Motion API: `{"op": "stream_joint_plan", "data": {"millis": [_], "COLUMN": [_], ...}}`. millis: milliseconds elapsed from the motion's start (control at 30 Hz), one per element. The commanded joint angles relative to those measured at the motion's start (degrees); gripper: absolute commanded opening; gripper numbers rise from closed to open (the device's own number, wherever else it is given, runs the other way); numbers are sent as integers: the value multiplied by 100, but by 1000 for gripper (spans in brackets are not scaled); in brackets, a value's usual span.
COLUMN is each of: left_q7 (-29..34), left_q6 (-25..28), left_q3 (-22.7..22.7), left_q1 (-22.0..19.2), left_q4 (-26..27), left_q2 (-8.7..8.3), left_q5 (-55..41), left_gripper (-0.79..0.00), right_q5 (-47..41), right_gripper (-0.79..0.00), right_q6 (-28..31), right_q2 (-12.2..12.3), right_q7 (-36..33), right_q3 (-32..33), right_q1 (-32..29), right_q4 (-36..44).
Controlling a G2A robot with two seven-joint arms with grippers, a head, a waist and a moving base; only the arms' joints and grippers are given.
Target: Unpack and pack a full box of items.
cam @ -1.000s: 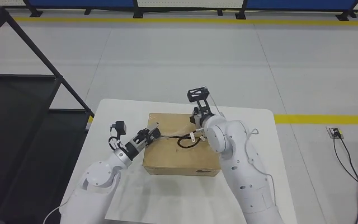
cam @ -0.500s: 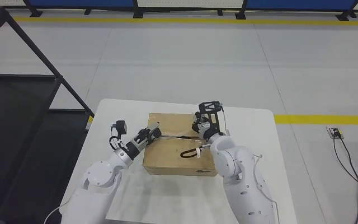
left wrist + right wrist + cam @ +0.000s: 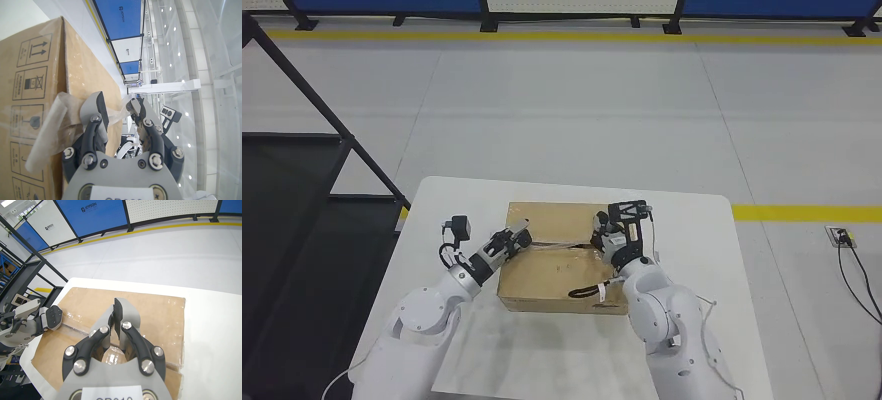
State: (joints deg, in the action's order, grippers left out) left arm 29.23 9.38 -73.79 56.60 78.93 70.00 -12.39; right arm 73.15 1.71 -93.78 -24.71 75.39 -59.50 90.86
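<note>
A brown cardboard box [image 3: 560,268] lies closed in the middle of the white table [image 3: 697,225]. A strip of clear tape [image 3: 557,245] runs along its top seam. My left gripper [image 3: 510,243] is open at the box's left edge, its fingers [image 3: 100,108] either side of the lifted, crumpled tape [image 3: 47,128]. One of its pads [image 3: 53,314] rests on the box top [image 3: 151,313]. My right gripper [image 3: 600,240] hangs low over the right half of the seam. Its fingertips [image 3: 118,310] are pressed together where the tape [image 3: 75,321] ends.
A black cable loop [image 3: 585,292] from the right arm hangs over the box's near edge. A dark metal rack [image 3: 302,220] stands left of the table. Bare tabletop lies right of the box and in front of it [image 3: 542,345].
My right gripper has come down from above the box's far edge toward the near side, to the right half of the seam. The left gripper has stayed at the box's left edge.
</note>
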Motion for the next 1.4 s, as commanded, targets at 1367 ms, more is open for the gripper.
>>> {"op": "stream_joint_plan", "data": {"millis": [1367], "left_q7": [0], "left_q6": [-629], "left_q3": [508], "left_q1": [-341], "left_q4": [104], "left_q2": [125], "left_q5": [298], "left_gripper": [-286], "right_q5": [75], "right_gripper": [-582], "right_q6": [-170], "right_q2": [164], "right_q7": [781], "right_q3": [-204], "right_q1": [-285], "right_q4": [-58]}}
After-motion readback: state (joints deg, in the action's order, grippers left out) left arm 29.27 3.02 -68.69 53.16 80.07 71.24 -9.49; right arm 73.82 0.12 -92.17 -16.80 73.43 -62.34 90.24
